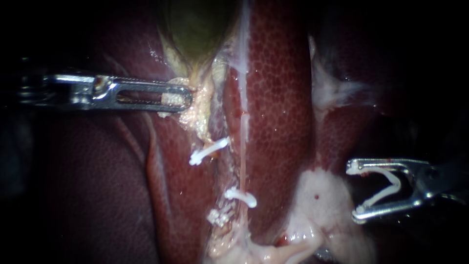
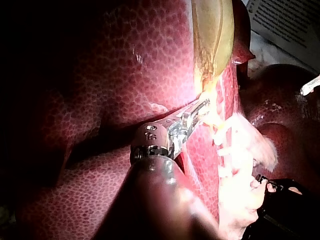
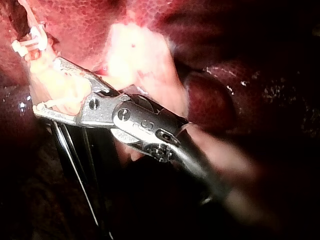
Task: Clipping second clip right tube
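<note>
White clip [image 1: 240,195] sits across the right tube [image 1: 243,161], so one is on. The second isn't placed: right instrument [image 1: 353,191] is well apart from the tube, jaws wide, cradling a fresh clip [image 1: 396,182]. Left instrument [image 1: 188,100] pinches fatty tissue [image 1: 198,120] below the gallbladder [image 1: 195,29].

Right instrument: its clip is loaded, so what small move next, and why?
Probably ease the right instrument toward the right tube, aiming its open clip at the bare stretch above the seated clip. Its jaws hold the open clip from both sides, but stand well off the tube, beside pale tissue; nothing lies between the clip's legs.
</note>
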